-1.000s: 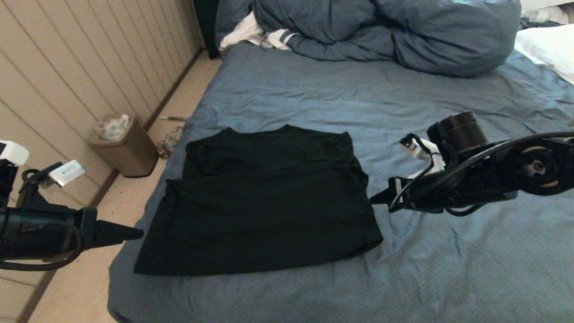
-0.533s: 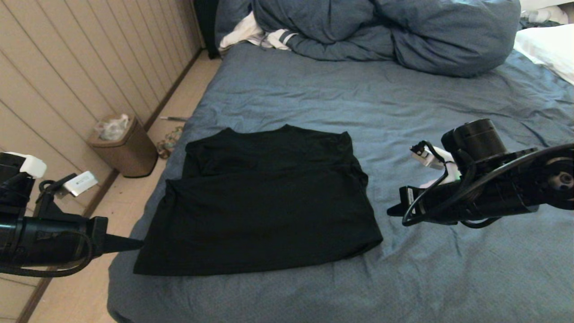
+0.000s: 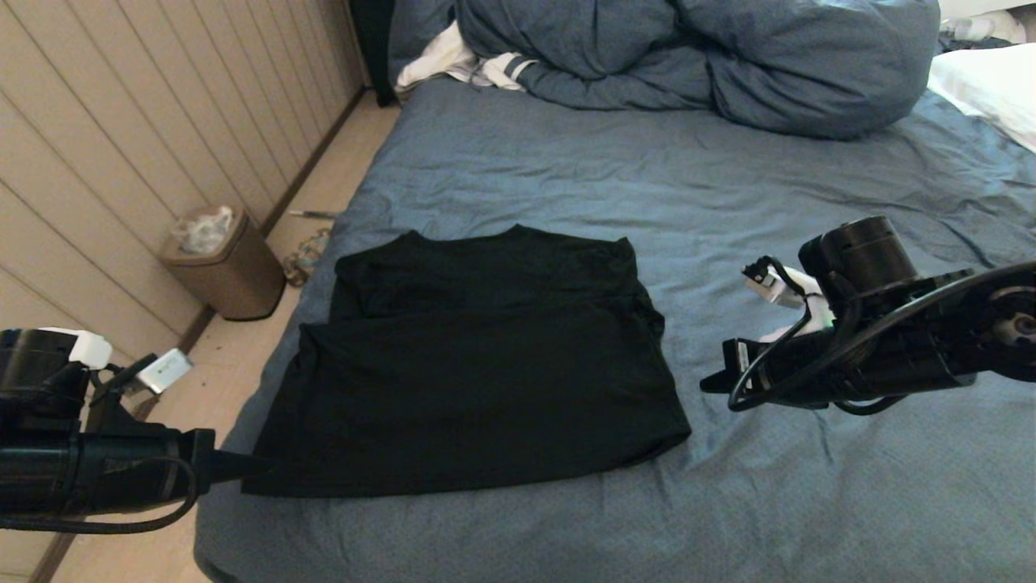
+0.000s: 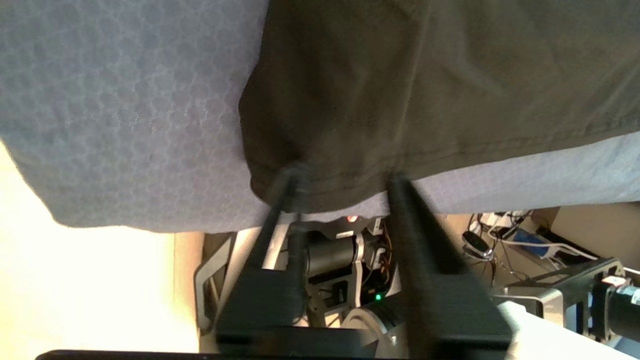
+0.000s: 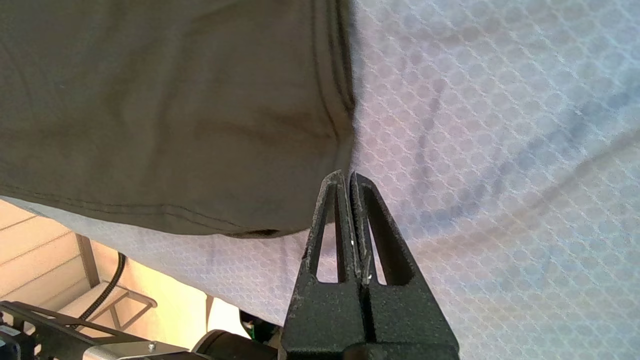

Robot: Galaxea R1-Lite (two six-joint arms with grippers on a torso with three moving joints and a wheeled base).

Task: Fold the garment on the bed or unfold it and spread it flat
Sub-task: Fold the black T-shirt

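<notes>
The garment [image 3: 477, 364], a black T-shirt showing only plain black, lies folded on the near left part of the bed [image 3: 566, 162]. My left gripper [image 3: 259, 465] is at the garment's near left corner. In the left wrist view its fingers [image 4: 295, 175] stand apart, and the left gripper [image 4: 345, 175] is open, with its tips over the garment's hem [image 4: 400, 75]. My right gripper [image 3: 708, 385] hovers to the right of the shirt, apart from it. In the right wrist view the right gripper [image 5: 346, 175] is shut on nothing, just beside the garment's near right corner [image 5: 175, 100].
A bunched blue duvet [image 3: 696, 57] and a white striped cloth [image 3: 461, 65] lie at the head of the bed, with a white pillow [image 3: 987, 85] at the far right. A brown bin [image 3: 222, 263] stands on the floor left of the bed, by the panelled wall.
My left arm has dropped and moved in to the garment's near left corner. My right arm has drawn back a little to the right, away from the shirt's edge.
</notes>
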